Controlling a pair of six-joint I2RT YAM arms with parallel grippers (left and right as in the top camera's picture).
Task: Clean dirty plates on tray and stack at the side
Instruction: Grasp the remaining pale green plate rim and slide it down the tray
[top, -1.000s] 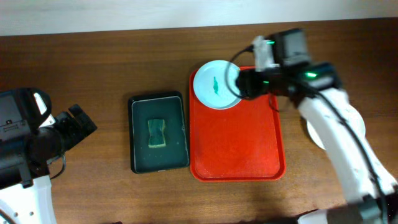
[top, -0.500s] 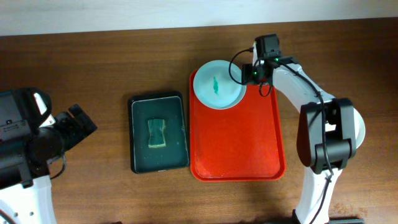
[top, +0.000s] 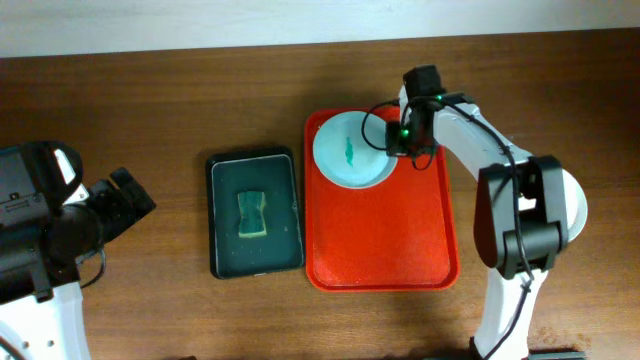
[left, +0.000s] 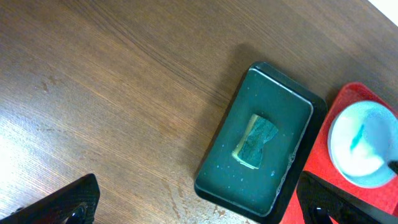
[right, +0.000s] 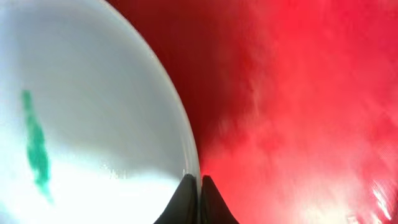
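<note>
Plate (top: 348, 150), pale with a teal smear in its centre, lies in the 11 o'clock corner of the tray (top: 400, 240). Its edge sits just inside the tray's rim at 12 and at 9 o'clock. From the plate toward 5 o'clock the red floor lies open, right out to the rim.

The right gripper (right: 199, 196) meets the plate at 3 o'clock. Its jaws are pinched narrow on the rim, which runs straight in between the two dark tips. The arm reaches in from 4 o'clock, over the tray's edge at 3 o'clock.

A second plate (top: 578, 205) lies on the counter (top: 180, 110) at 3 o'clock of the tray, mostly hidden by that arm.

At 9 o'clock of the tray, just beside it, sits a black tray (top: 225, 255) with a sponge (top: 252, 214).

The left gripper (left: 196, 202) hangs well apart at 9 o'clock, above open wood. Its jaws are wide and hold nothing.
</note>
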